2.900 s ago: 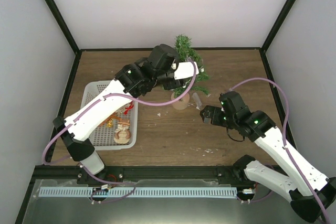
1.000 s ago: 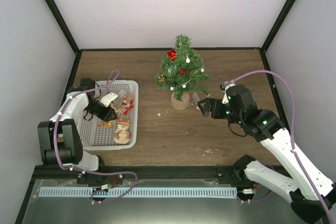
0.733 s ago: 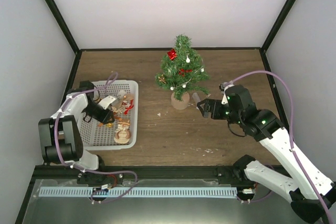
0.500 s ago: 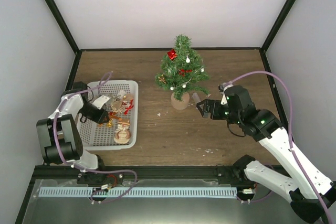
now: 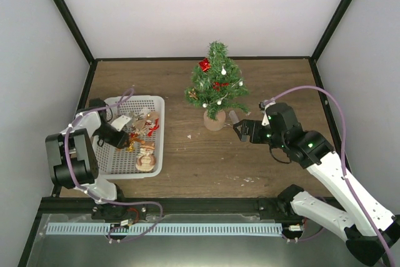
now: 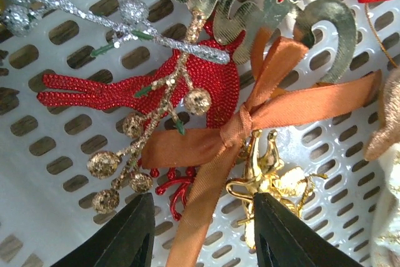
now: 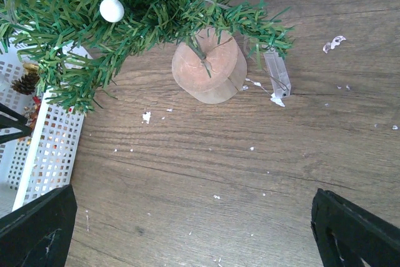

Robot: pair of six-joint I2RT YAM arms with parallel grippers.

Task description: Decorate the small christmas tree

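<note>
At the bottom of the overhead view both arms rise from the near edge. The left gripper (image 5: 119, 137) hangs low inside the white basket (image 5: 115, 162) at centre left, its jaws spread. In the left wrist view the fingers (image 6: 128, 236) frame the bottom edge, and one tail of an orange ribbon bow (image 6: 240, 126) runs down between them; whether it touches either finger I cannot tell. Beneath the bow lies a red glitter bird (image 6: 215, 89), crossed by a gold berry sprig (image 6: 134, 154) and a silver sprig (image 6: 125, 14). A gold ornament (image 6: 269, 186) sits just lower right of the knot.

Right of centre, the right gripper (image 5: 240, 129) hovers over the wooden table (image 5: 281, 79), jaws wide apart and holding nothing.

Just up and left of it, the small christmas tree (image 5: 215, 85) stands upright at upper centre, right of the basket and apart from it. It carries a red bow (image 5: 204, 64) near the top and a string of white bulbs (image 7: 112, 9). In the right wrist view its round wooden base (image 7: 206, 67) sits at upper centre, with a small clear plastic piece (image 7: 277, 74) on the table just beside it on the right.
</note>
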